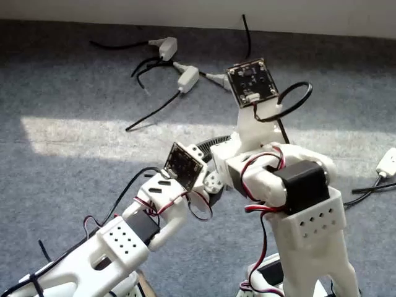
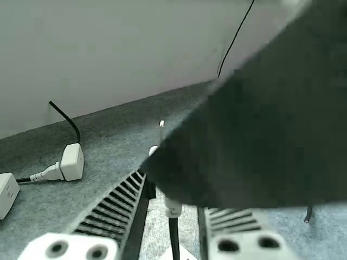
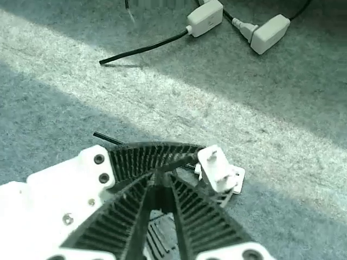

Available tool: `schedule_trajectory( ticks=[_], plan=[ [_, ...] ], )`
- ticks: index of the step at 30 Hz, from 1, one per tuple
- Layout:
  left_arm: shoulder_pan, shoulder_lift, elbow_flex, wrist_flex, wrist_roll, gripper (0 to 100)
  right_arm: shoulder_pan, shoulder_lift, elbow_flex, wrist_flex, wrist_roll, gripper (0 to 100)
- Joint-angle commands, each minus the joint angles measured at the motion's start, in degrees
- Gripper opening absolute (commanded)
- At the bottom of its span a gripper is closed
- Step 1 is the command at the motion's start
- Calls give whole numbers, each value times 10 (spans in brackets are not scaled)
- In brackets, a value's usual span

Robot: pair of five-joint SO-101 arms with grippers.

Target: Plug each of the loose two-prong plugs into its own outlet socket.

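A white two-prong plug (image 3: 218, 170) sits between the black ribbed fingers (image 2: 114, 207) of my left gripper (image 2: 172, 208), prongs outward and its black cord (image 2: 174, 238) running back between them. My right gripper (image 3: 157, 181) hangs just above, its ribbed fingers (image 3: 198, 222) closed into a V with the tips meeting against the left gripper; whether they pinch the cord is unclear. In the high view both grippers meet at mid-carpet (image 1: 213, 167). White outlet sockets (image 1: 188, 78) (image 1: 167, 47) lie far off by the wall, also seen as socket (image 3: 205, 17) and socket (image 3: 269, 33).
Grey carpet (image 1: 74, 93) with a sunlit band across the middle. Black cables (image 1: 151, 111) trail from the sockets. Another white connector (image 1: 387, 162) with cable lies at the right edge. A dark, blurred mass (image 2: 260, 135) blocks half the left wrist view.
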Motion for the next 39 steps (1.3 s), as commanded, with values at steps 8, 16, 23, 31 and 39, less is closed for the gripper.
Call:
schedule_trajectory(
  ticks=[8, 16, 23, 31, 39],
  plan=[
    [8, -11, 6, -12, -10, 6, 15, -2, 28, -39, 8, 7],
    [-47, -12, 1, -13, -8, 6, 135, -5, 51, -55, 18, 7],
    [-56, -13, 1, -14, -8, 6, 145, -2, 125, -139, 31, 7],
    [-53, -11, 5, -14, -10, 6, 142, -68, 26, -10, 29, 7],
    [-50, -7, 1, -14, -10, 6, 36, -104, -37, 46, 27, 7]
  ],
)
